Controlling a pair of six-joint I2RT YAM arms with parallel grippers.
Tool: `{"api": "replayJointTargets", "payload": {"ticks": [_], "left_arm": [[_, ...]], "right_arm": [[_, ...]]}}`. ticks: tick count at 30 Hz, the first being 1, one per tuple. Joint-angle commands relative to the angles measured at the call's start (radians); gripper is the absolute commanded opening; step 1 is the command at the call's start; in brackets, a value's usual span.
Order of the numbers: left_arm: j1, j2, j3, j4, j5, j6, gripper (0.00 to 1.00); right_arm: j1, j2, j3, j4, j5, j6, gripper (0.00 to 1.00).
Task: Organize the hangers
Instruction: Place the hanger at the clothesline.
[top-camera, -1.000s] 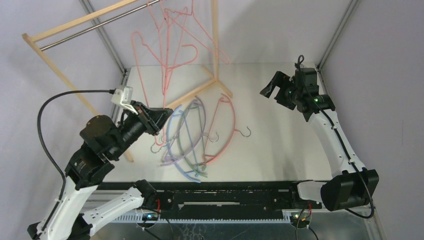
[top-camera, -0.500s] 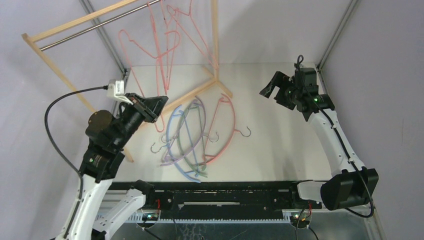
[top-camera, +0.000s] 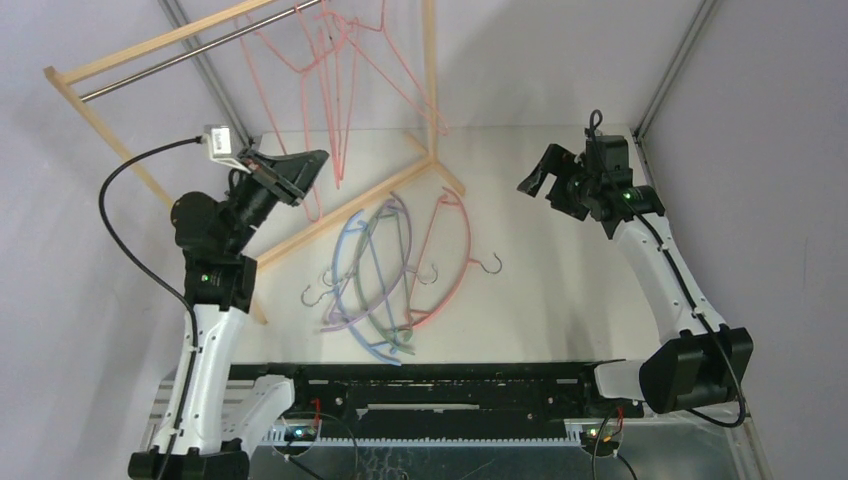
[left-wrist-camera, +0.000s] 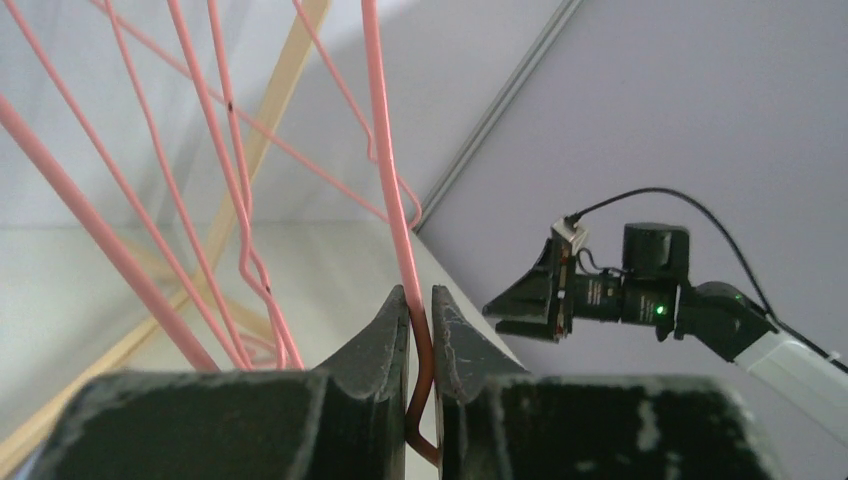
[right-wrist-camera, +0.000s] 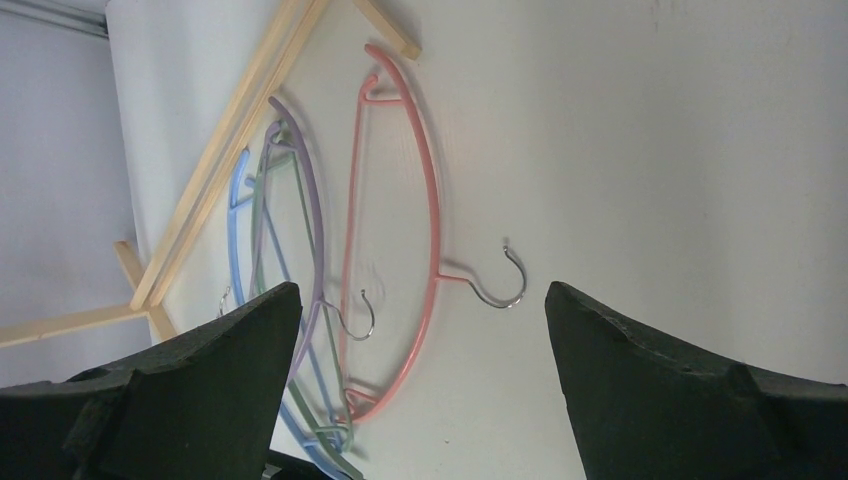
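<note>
My left gripper (top-camera: 300, 168) (left-wrist-camera: 420, 300) is raised at the back left and shut on a thin pink wire hanger (left-wrist-camera: 392, 170) whose lower end (top-camera: 318, 212) hangs below the fingers. Other pink wire hangers (top-camera: 335, 55) dangle by the rack's metal rod (top-camera: 200, 48); how they hook on is not visible. On the table lie thicker hangers in a pile: lilac (top-camera: 405, 225) (right-wrist-camera: 318, 200), blue (top-camera: 343, 260), green (top-camera: 372, 290) and pink (top-camera: 466, 240) (right-wrist-camera: 432, 200). My right gripper (top-camera: 548, 186) (right-wrist-camera: 420, 320) hovers open at the back right, above the pink one's metal hook (right-wrist-camera: 497, 285).
The light wooden rack frame (top-camera: 110, 120) leans at the back left; its foot beam (top-camera: 350, 205) crosses the table next to the pile and its upright post (top-camera: 430, 70) rises behind. Grey walls with metal corner rails (top-camera: 670, 70) close in the table.
My left arm has lifted and swung toward the back left, carrying the wire hanger up toward the rod. The right arm and the pile have stayed put.
</note>
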Motion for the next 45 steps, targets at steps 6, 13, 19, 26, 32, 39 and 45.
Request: {"api": "replayJointTargets", "payload": {"ticks": [6,13,19,26,32,39,45], "left_arm": [[0.185,0.076,-0.067,0.431,0.190,-0.231,0.00],[0.228,0.116,-0.134,0.549,0.208,-0.307,0.00],[0.255,0.140,-0.137,0.597,0.227,-0.327,0.00],[0.289,0.181,-0.156,0.666,0.234,-0.380,0.00],[0.319,0.221,-0.193,0.685,0.223,-0.403,0.00],[0.329,0.318,-0.172,0.735,0.267,-0.474,0.00],[0.313,0.389,-0.146,0.777,0.307,-0.504,0.00]], "right_arm": [[0.000,0.038,0.028,0.023,-0.019,-0.015,1.00],[0.000,0.046,0.029,0.017,-0.014,-0.018,1.00],[0.000,0.059,0.028,0.019,-0.020,-0.018,1.00],[0.000,0.076,0.029,0.020,-0.032,-0.014,1.00],[-0.001,0.076,0.030,0.009,-0.027,-0.019,1.00],[0.001,0.077,0.029,0.000,-0.025,-0.024,1.00],[0.000,0.078,0.028,-0.005,-0.019,-0.027,1.00]]}}
